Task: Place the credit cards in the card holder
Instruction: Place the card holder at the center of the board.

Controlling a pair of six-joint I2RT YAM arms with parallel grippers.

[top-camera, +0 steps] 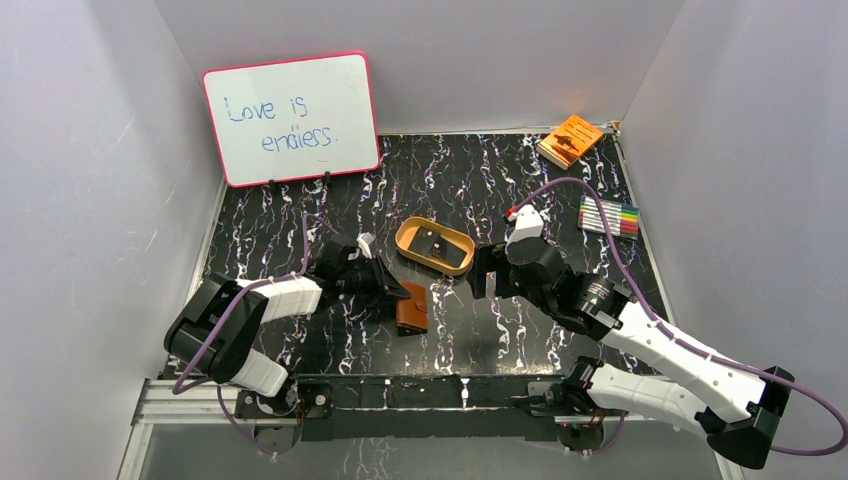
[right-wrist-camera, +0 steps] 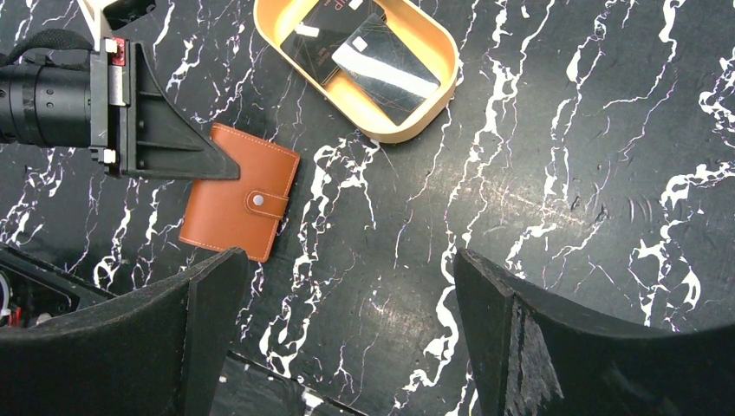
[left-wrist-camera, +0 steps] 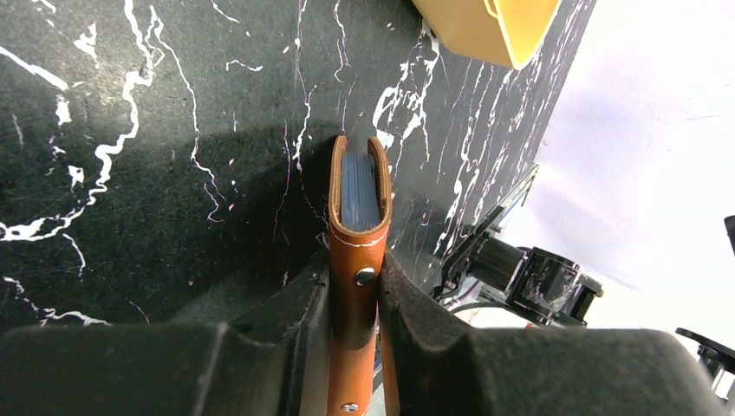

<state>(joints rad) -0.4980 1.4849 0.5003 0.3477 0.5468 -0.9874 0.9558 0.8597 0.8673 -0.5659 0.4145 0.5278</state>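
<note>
The reddish-brown card holder (top-camera: pixel 412 308) (right-wrist-camera: pixel 238 204) rests near the table's front, its strap snapped closed. My left gripper (top-camera: pixel 385 288) (left-wrist-camera: pixel 357 264) is shut on its edge, one finger against each cover beside the snap button (left-wrist-camera: pixel 365 276). Something bluish-grey shows between the covers; I cannot tell what it is. Two credit cards lie overlapping in the tan oval tray (right-wrist-camera: pixel 399 134) (top-camera: pixel 402 245): a black one (right-wrist-camera: pixel 316 35) and one (right-wrist-camera: pixel 386 74) that glares pale. My right gripper (right-wrist-camera: pixel 347 269) (top-camera: pixel 485 272) hangs open over bare table right of the card holder, nothing between its fingers.
A whiteboard (top-camera: pixel 290 118) leans against the back left wall. An orange booklet (top-camera: pixel 570 140) lies at the back right, with a row of markers (top-camera: pixel 608 216) in front of it. White walls close in both sides.
</note>
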